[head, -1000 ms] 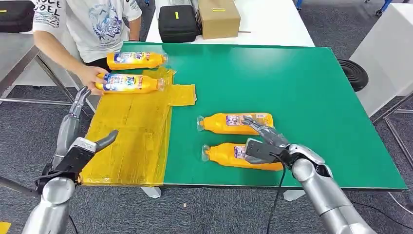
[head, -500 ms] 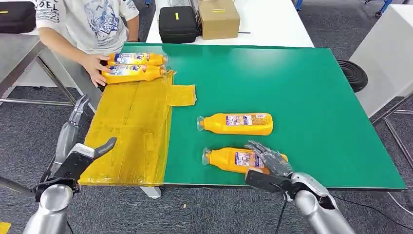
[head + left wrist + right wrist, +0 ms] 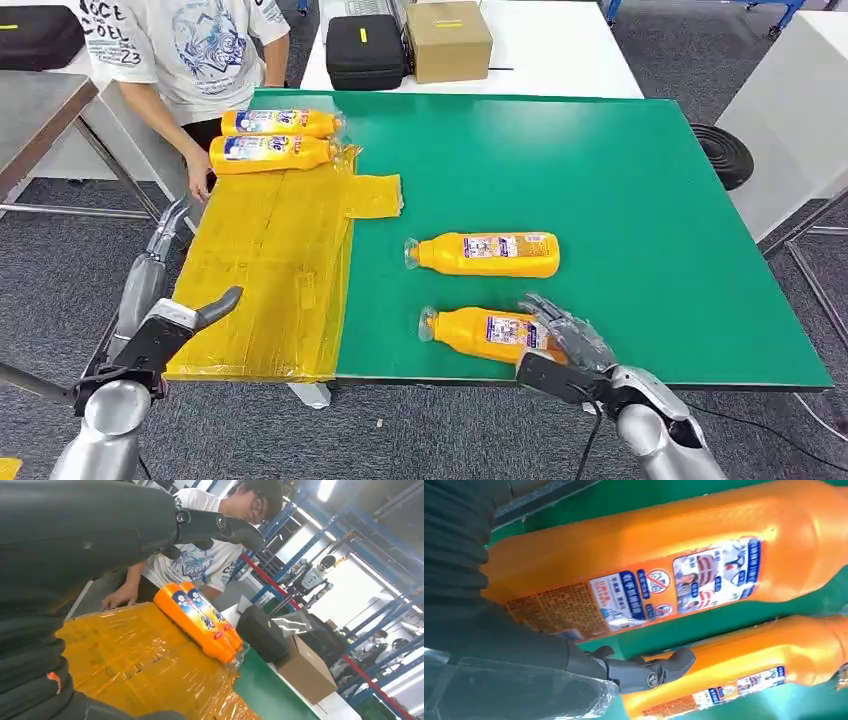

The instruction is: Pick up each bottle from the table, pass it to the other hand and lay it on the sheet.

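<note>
Now the right hand (image 3: 560, 345) sits at the table's near edge with its fingers draped over the base end of the near bottle (image 3: 485, 332); 1 s ago it was reaching farther out, over the 2nd bottle (image 3: 487, 254), so it has pulled back and dropped onto the closer one. The right wrist view shows the thumb beside that bottle's body, w/ fingers partly curled, but the bottle lies flat on the green table (image 3: 620, 180) and the grip has not closed. Probably the grasp is only forming, not yet a lift.

The left hand (image 3: 160, 300) hangs open and holds nothing, off the near-left side of the yellow sheet (image 3: 270, 270), about where it was 1 s ago, likely waiting for the handover.

Beyond the left hand, at the sheet's far end, 2 bottles (image 3: 275, 138) lie side by side; a person's hand (image 3: 198, 185) that was on them 0.5 s ago has let go and hangs by the table edge. So 2 look done, 2 remain nr the right hand.
</note>
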### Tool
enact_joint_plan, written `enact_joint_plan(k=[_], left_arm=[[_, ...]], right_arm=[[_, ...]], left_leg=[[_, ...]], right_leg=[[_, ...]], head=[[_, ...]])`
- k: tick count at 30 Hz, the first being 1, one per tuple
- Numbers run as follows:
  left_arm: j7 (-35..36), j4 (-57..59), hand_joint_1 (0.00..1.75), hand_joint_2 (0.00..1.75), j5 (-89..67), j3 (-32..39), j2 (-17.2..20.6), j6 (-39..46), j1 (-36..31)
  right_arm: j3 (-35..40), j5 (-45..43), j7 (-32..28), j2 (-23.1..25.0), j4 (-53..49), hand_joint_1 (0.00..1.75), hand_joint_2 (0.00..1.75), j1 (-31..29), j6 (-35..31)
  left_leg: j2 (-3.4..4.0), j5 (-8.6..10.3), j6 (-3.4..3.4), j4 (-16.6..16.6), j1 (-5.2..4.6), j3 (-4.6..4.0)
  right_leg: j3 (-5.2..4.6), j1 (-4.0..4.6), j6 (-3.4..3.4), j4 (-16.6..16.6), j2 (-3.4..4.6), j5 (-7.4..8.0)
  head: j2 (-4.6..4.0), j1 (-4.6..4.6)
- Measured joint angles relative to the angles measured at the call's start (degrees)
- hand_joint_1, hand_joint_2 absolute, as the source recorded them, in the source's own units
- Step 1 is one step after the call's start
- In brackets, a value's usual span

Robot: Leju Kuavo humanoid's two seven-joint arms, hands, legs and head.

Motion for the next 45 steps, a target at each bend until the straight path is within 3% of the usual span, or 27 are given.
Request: enact_joint_plan(k=[16,18,19,21,22,23,25,27,28,36,37,41,45], left_arm=[[-0.2,0.9,0.0,1.75,0.4,-0.1,0.0,-0.1,0.0],[-0.2,1.0,0.0,1.75,0.4,-0.1,0.0,-0.1,0.0],[-0.2,1.0,0.0,1.75,0.4,-0.1,0.0,-0.1,0.0],[-0.2,1.3,0.0,1.75,0.4,-0.1,0.0,-0.1,0.0],[-0.2,1.4,0.0,1.75,0.4,-0.1,0.0,-0.1,0.0],[-0.2,1.4,0.0,1.75,0.4,-0.1,0.0,-0.1,0.0],[-0.2,1.5,0.0,1.75,0.4,-0.2,0.0,-0.2,0.0],[0.0,1.9,0.0,1.75,0.6,-0.3,0.0,-0.6,0.0],[0.1,2.2,0.0,1.75,0.9,-0.3,0.0,-1.0,0.0],[0.9,3.5,0.0,1.75,2.9,-0.1,0.0,-3.1,-0.4],[0.9,3.6,0.0,1.75,3.0,0.0,0.0,-3.3,-0.6],[1.1,4.2,0.0,1.75,3.6,0.4,0.0,-4.0,-0.9],[1.1,4.3,0.0,1.75,3.7,0.7,0.0,-4.1,-0.9]], right_arm=[[-2.9,-1.6,0.0,0.0,0.1,0.0,1.75,0.6,0.8],[-3.4,-2.1,0.0,-0.1,0.3,0.1,1.75,0.6,1.1],[-3.7,-2.3,0.0,-0.1,0.4,0.3,1.75,0.6,1.3],[-4.0,-2.6,-0.1,-0.2,0.9,0.47,1.75,0.4,1.8],[-4.1,-2.8,-0.2,-0.3,1.3,0.65,1.75,0.2,2.0],[-4.2,-2.8,-0.2,-0.4,1.6,0.65,1.75,0.0,2.2],[-4.4,-3.1,-0.2,-0.5,2.4,0.86,1.75,-0.2,2.5],[-4.5,-3.4,-0.1,-0.5,4.1,0.86,1.75,-0.3,3.2],[-4.4,-3.4,-0.1,-0.4,4.8,1.12,1.75,-0.3,3.6],[-4.4,-3.5,0.8,0.2,8.5,1.19,1.75,-3.5,5.0],[-4.4,-3.5,0.8,0.2,9.0,1.29,1.75,-3.9,5.1],[-4.0,-3.5,0.8,0.4,10.7,1.38,1.75,-5.4,5.5],[-3.9,-3.5,0.7,0.7,11.9,1.38,1.75,-6.5,5.5]], left_leg=[[0.0,0.0,0.0,0.0,0.0,0.07],[0.01,-0.01,0.0,0.0,0.0,0.07],[0.01,-0.01,0.0,0.0,0.0,0.08],[0.01,-0.01,0.0,0.0,0.0,0.09],[0.02,-0.01,0.0,0.0,0.0,0.09],[0.04,-0.01,0.0,0.0,0.0,0.11],[0.06,-0.02,0.0,0.0,0.01,0.16],[0.06,-0.04,0.0,0.0,0.0,0.17],[0.06,-0.04,0.01,0.0,0.0,0.14],[0.15,-0.1,-0.06,0.0,0.02,0.29],[0.15,-0.11,-0.08,0.0,0.02,0.3],[0.2,-0.11,-0.12,0.0,0.02,0.34],[0.23,-0.1,-0.12,0.0,0.02,0.38]], right_leg=[[0.05,0.0,0.0,0.0,0.01,0.0],[0.06,0.0,0.0,0.0,0.01,0.0],[0.05,0.0,0.0,0.0,0.01,0.0],[0.06,0.01,0.0,0.0,0.01,0.0],[0.07,0.01,0.0,0.0,0.01,0.0],[0.08,0.01,0.0,0.0,0.02,0.0],[0.15,0.02,0.0,0.0,0.03,0.01],[0.15,0.02,0.0,0.0,0.03,0.0],[0.16,0.02,0.0,0.0,0.03,0.01],[0.18,0.03,-0.13,0.0,0.2,-0.02],[0.19,0.03,-0.13,0.0,0.2,-0.02],[0.2,0.03,-0.13,0.0,0.23,-0.01],[0.27,0.03,-0.26,0.0,0.24,0.08]], head=[[0.0,0.0],[0.0,-0.02],[0.0,0.02],[0.0,0.0],[0.0,0.0],[0.0,0.0],[0.0,0.0],[0.0,0.0],[0.0,-0.02],[0.0,0.0],[0.0,0.02],[0.0,0.02],[0.0,0.02]])
